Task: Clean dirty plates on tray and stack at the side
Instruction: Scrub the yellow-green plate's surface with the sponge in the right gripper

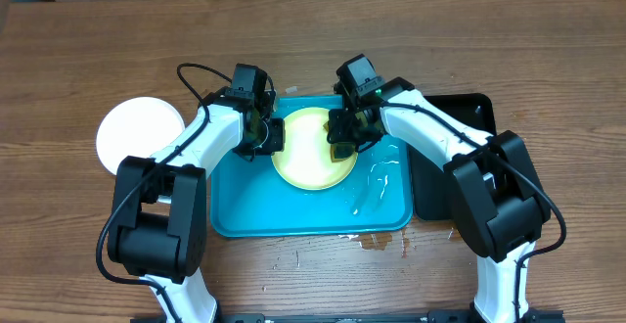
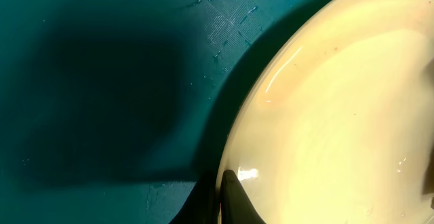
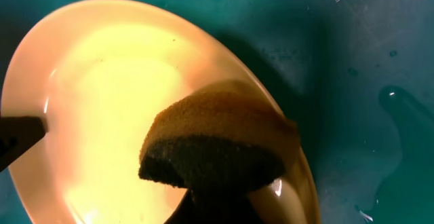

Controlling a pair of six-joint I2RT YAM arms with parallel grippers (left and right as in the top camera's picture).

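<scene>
- Table [image 1: 88, 49]: brown wood grain, bearing everything below.
- Tray [image 1: 240, 206]: cyan, at the table's centre, its floor wet.
- Black tray [image 1: 460, 113]: just beside the cyan tray's right rim.
- Yellow plate [image 1: 308, 147]: pale yellow-green, lying in the tray's upper middle, between the two grippers; its face looks glossy and free of smears.
- White plate [image 1: 137, 132]: on the table left of the tray, outside it.
- Left gripper [image 1: 264, 135]: at the yellow plate's left rim. One dark fingertip [image 2: 234, 197] lies over that rim; whether the fingers pinch it cannot be told.
- Right gripper [image 1: 344, 139]: over the plate's right part, fingers pinching the sponge.
- Sponge [image 3: 217, 149]: dark top and orange-brown underside, pressed onto the plate near its right rim.
- Water [image 1: 377, 181]: streaks on the tray floor, right of the plate.
</scene>
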